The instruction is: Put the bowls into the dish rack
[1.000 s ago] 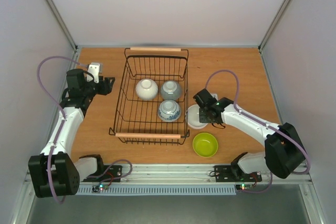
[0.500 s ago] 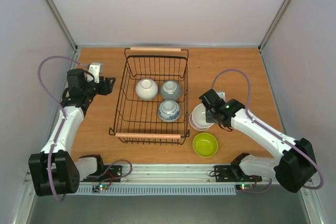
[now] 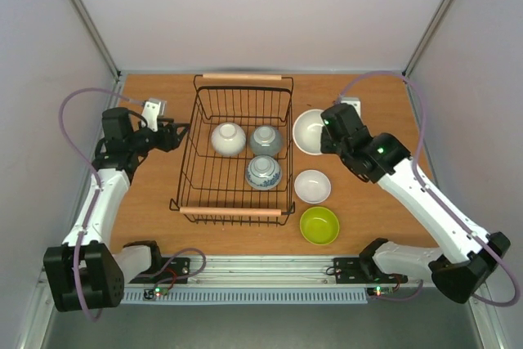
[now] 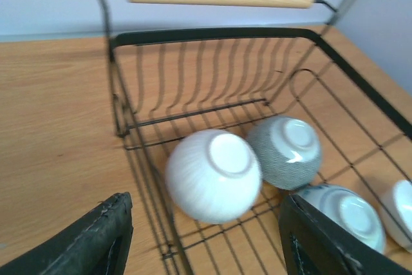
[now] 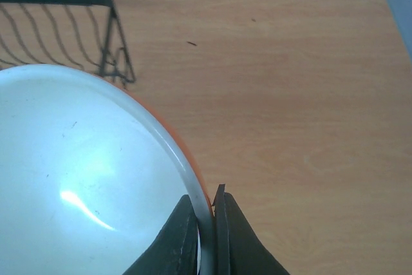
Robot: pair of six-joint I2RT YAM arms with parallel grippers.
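Left pincer (image 3: 178,135): hangs just outside the left wall of the rack, pointing toward it; its two dark fingers (image 4: 96,239) stand well apart with nothing between them.
Tabletop (image 3: 151,202): brown wood, carrying the rack and two loose bowls.
Dish rack (image 3: 186,161): black wire basket in the middle of the tabletop, with wooden handles (image 3: 242,77) across its far and near ends.
White ribbed bowl (image 3: 228,138): inside the rack, toward the far left, upside down with its foot ring up.
Grey bowl (image 3: 265,140): inside the rack, upside down, touching the right side of the white ribbed bowl.
Blue-patterned bowl (image 3: 263,172): inside the rack, upside down, just on the near side of the grey bowl.
Orange-backed bowl (image 3: 309,131): white inside, orange outside, open side up, outside the rack just beside its right wall.
Right pincer (image 5: 207,220): fingers pressed together on the rim of the orange-backed bowl, one inside the wall and one outside.
Plain white bowl (image 3: 312,186): open side up on the tabletop, right of the rack.
Lime green bowl (image 3: 319,225): open side up on the tabletop, just beyond the plain white bowl toward the near edge, off the rack's near right corner.
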